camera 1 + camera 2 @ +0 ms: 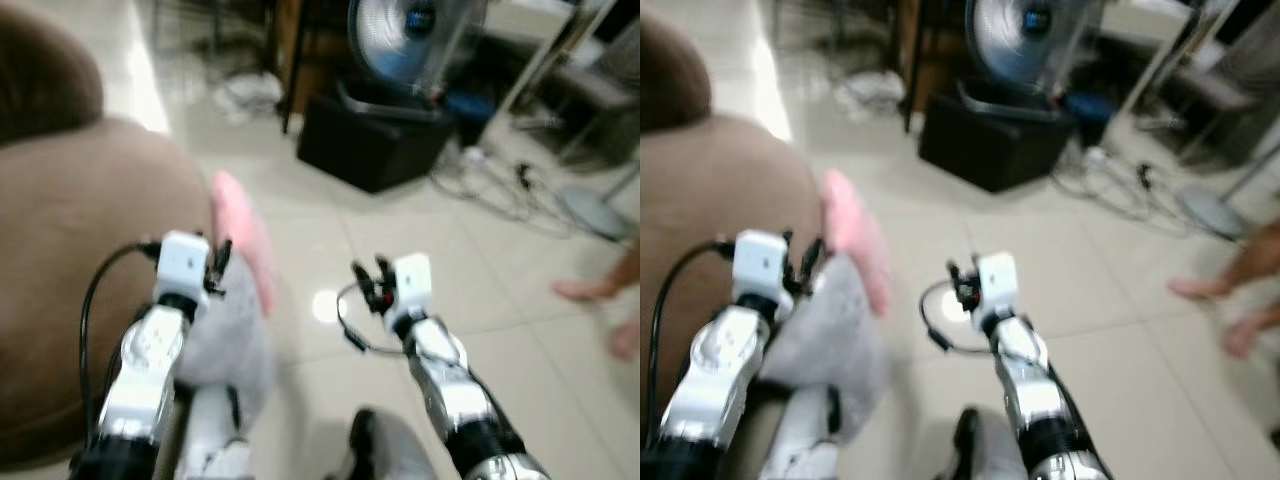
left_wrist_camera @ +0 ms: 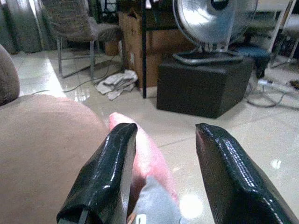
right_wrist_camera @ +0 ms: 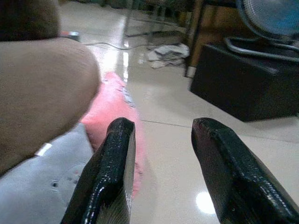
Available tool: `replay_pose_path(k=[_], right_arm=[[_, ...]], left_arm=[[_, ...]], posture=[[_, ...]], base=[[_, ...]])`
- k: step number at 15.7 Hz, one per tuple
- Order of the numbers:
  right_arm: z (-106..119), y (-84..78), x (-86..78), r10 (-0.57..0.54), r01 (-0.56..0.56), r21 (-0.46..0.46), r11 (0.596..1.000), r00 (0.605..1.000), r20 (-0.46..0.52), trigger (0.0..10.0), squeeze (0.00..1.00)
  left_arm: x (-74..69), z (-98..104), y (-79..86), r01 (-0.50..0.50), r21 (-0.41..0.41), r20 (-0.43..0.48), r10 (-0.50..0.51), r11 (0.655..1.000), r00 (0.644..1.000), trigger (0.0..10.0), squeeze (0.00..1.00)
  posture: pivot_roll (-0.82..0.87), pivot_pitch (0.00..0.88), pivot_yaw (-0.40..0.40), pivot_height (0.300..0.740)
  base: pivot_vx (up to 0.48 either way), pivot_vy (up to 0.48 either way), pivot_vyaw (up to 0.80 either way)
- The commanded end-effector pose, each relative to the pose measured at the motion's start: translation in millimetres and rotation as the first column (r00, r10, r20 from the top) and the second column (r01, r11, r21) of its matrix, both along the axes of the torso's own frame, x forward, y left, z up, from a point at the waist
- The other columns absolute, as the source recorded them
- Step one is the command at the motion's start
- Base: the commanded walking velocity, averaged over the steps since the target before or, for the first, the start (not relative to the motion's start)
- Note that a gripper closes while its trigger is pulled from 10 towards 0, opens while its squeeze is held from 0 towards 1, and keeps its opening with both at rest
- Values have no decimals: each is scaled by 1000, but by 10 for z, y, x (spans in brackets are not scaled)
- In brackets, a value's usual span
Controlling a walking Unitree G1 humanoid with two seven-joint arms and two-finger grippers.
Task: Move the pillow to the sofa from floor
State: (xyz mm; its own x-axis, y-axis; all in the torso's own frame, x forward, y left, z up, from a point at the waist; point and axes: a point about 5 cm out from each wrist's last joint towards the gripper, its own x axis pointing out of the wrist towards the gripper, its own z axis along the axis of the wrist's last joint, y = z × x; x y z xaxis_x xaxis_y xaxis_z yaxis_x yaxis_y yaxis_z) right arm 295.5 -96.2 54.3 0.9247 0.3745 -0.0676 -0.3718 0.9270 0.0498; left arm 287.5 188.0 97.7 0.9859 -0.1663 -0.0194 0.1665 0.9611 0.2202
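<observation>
The soft pink-and-grey pillow (image 1: 240,300) leans against my brown fabric sofa (image 1: 70,260), low by the tiled floor (image 1: 470,300). My left end effector (image 2: 163,172) and right end effector (image 3: 161,172) both gape, holding nothing.

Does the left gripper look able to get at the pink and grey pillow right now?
Probably yes. The left gripper hovers right at the pillow, jaws open, with the pink end just beyond its fingers. The sofa sits close beside it, but nothing blocks the way.
</observation>
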Motion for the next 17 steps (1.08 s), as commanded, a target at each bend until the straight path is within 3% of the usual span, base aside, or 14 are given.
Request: replay_pose_path(k=[1,5,8,9,10,11,12,16,17], right_arm=[[-177,-185,-102,1,-4,-37,999,996,-94,10000,0],[-271,-236,-214,38,-48,-78,996,992,-124,10000,0],[-294,-258,-264,46,-61,-106,993,988,-144,10000,0],[-304,-230,-294,67,-84,-116,990,987,-145,10000,0],[-306,-213,-310,79,-97,-123,988,987,-142,10000,0],[-304,-184,-338,103,-122,-135,983,985,-137,10000,0],[-297,-161,-358,124,-143,-149,978,984,-130,10000,0],[-251,-75,-403,196,-212,-147,966,974,-116,10000,0],[-214,-15,-445,255,-268,-133,954,961,-106,10000,0]], left_arm=[[-41,-168,-191,110,28,-89,-108,993,990,10000,0],[-28,-304,-218,133,53,-148,-124,990,981,10000,0],[42,-423,-184,110,91,-227,-87,990,970,10000,0],[111,-509,-126,75,135,-284,-34,988,958,10000,0],[152,-544,-77,37,140,-314,9,989,950,10000,929],[209,-590,-6,-23,100,-365,58,995,929,10000,1000],[238,-643,85,-65,117,-411,108,991,905,10000,1000],[267,-665,318,-102,246,-449,207,964,869,10000,1000],[291,-621,465,-134,318,-431,269,938,861,10000,1000]], posture=[[196,69,-211,591],[185,68,-211,556],[174,78,-215,541],[159,93,-216,541],[152,100,-215,541],[142,114,-216,541],[134,147,-223,541],[112,215,-221,541],[104,245,-216,541]], base=[[0,0,0],[0,0,0],[0,0,0],[0,0,0],[0,0,0],[0,0,0],[0,0,0],[0,0,0],[0,0,0]])
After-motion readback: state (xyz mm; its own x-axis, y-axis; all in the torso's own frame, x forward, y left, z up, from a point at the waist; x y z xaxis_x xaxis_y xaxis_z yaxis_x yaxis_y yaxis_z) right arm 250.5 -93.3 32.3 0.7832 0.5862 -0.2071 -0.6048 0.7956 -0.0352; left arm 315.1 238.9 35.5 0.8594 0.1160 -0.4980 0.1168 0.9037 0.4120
